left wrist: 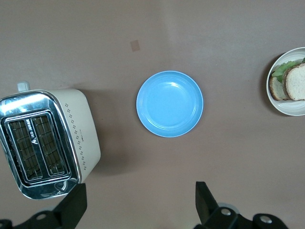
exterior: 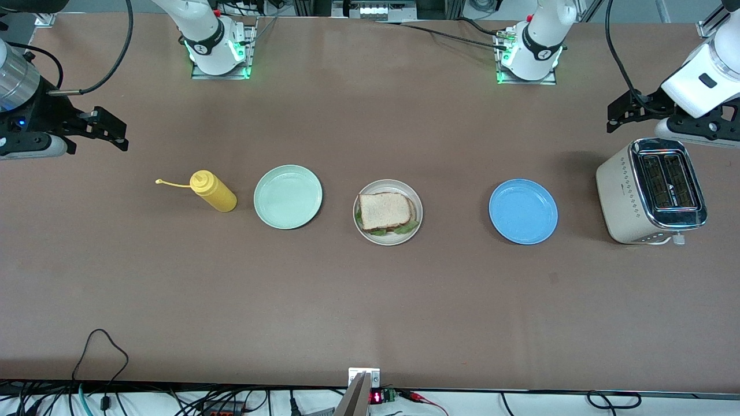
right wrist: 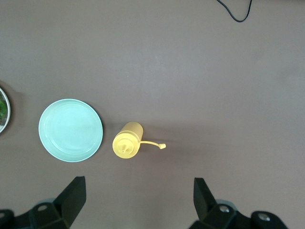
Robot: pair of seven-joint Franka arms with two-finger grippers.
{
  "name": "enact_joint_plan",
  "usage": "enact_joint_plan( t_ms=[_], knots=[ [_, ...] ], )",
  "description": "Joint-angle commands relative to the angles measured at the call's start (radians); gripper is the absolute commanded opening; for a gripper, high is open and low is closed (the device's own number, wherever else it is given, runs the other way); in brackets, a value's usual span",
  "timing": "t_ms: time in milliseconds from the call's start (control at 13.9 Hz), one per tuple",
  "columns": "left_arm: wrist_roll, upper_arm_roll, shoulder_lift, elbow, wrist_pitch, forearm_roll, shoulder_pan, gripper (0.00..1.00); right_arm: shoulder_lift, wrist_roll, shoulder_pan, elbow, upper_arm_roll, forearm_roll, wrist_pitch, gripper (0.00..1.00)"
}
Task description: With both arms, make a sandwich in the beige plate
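The sandwich (exterior: pixel 385 211) lies in the beige plate (exterior: pixel 388 188) at the middle of the desk (exterior: pixel 370 300), between the green plate (exterior: pixel 288 196) and the blue plate (exterior: pixel 523 211). Only the edges of its lettuce show, and the lower slice is mostly covered. The left gripper (left wrist: pixel 138 202) hangs over the toaster (exterior: pixel 650 190), jaws released and holding nothing. The right gripper (right wrist: pixel 136 200) hangs near the mustard bottle (exterior: pixel 213 190), jaws released too. Both arms are cut off at the picture edges.

The sandwich (exterior: pixel 385 211) lies on the beige plate (exterior: pixel 415 202), between two other plates (exterior: pixel 288 196).
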Motion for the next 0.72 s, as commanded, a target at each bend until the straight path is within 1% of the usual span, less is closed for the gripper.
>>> enact_joint_plan(
  t_ms=[0,648],
  knots=[
    [0.006,0.004,0.011,0.027,-0.02,0.014,-0.001,1.0,0.004,0.009,-0.003,0.017,0.008,-0.006,-0.01,1.0],
    [0.006,0.005,0.013,0.03,-0.023,0.014,-0.001,1.0,0.007,-0.005,-0.005,0.024,0.008,-0.002,-0.013,1.0]
  ],
)
